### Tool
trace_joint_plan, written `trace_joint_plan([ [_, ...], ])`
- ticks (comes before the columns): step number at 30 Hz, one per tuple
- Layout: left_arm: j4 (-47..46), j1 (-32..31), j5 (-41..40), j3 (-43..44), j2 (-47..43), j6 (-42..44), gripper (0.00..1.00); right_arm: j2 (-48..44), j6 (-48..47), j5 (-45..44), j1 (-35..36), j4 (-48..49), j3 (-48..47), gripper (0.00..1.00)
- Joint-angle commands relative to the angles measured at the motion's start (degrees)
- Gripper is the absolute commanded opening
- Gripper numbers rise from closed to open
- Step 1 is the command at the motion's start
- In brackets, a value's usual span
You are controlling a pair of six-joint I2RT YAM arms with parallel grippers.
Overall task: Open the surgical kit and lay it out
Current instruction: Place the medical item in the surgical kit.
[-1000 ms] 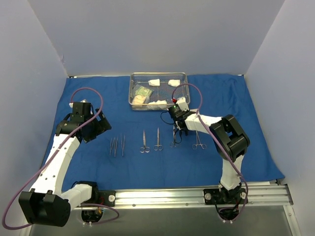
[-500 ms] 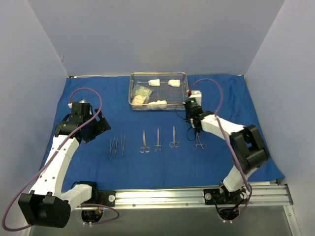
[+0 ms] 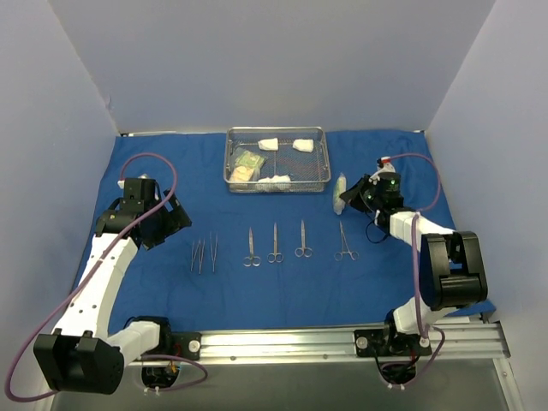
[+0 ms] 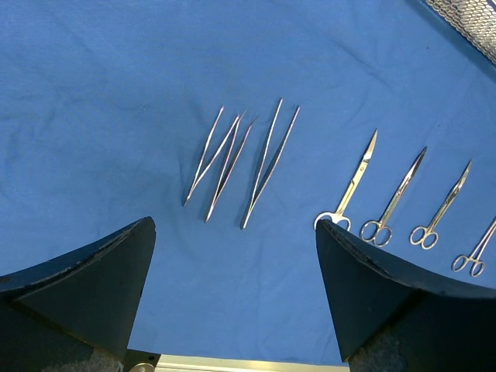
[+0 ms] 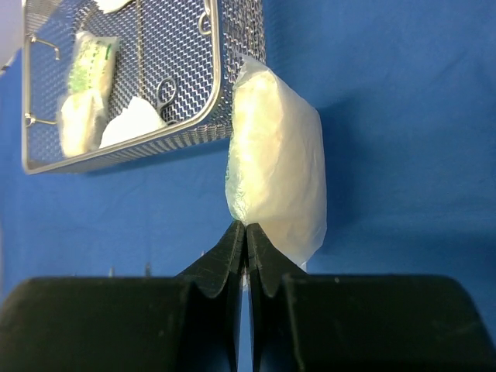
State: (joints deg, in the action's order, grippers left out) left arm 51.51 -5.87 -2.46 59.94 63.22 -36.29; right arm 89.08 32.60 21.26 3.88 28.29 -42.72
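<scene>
Overhead, a blue cloth drape [image 3: 171,163] lies spread flat across the table, and a rectangular steel wire-mesh tray [image 3: 326,167] sits on it at the upper centre of the frame. Inside the tray are white gauze pads [image 3: 269,143] and a small clear packet with green print [image 3: 249,159].

Just right of the tray's lower right corner, the right gripper [image 3: 348,198] is clamped on a clear plastic packet of white padding [image 3: 339,193]. The right wrist view shows its black fingers [image 5: 232,256] pressed together on the lower edge of that packet [image 5: 275,170]. The packet stands up from them and its upper end overlaps the tray's corner [image 5: 232,77] in that view. Whether packet and tray touch I cannot tell.

Below the tray a row of instruments lies on the drape, set side by side: thin steel tweezers [image 3: 205,253] at the left, small ring-handled steel scissors [image 3: 275,244] in the middle, and slim steel forceps [image 3: 345,242] at the right end, below the held packet.

At the left centre of the frame, left of the tweezers, the left gripper [image 3: 177,221] has its jaws spread wide with nothing between them. In the left wrist view its dark fingers [image 4: 85,279] fill the lower corners — the tweezers [image 4: 240,167] lie on the cloth beyond the gap, the scissors [image 4: 353,182] further right
</scene>
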Motion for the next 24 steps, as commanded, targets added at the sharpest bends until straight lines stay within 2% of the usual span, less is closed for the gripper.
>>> trace_joint_plan([
  [1,-0.70,0.42,0.70,2.72,-0.03,0.52,0.94,0.48,5.02,8.98,-1.24,7.83,0.27,0.00],
  [11,-1.23,0.51,0.70,2.55,0.94,0.08,0.94,7.42,10.02,13.46,-5.90,14.32,2.73,0.00],
  [20,-2.02,0.60,1.14,2.28,0.76,-0.97,0.94,9.97,8.97,9.51,-10.64,7.84,3.34,0.00],
  [24,-2.73,0.51,1.84,2.11,1.11,-1.23,0.94,9.97,6.79,7.66,-11.61,4.94,2.82,0.07],
])
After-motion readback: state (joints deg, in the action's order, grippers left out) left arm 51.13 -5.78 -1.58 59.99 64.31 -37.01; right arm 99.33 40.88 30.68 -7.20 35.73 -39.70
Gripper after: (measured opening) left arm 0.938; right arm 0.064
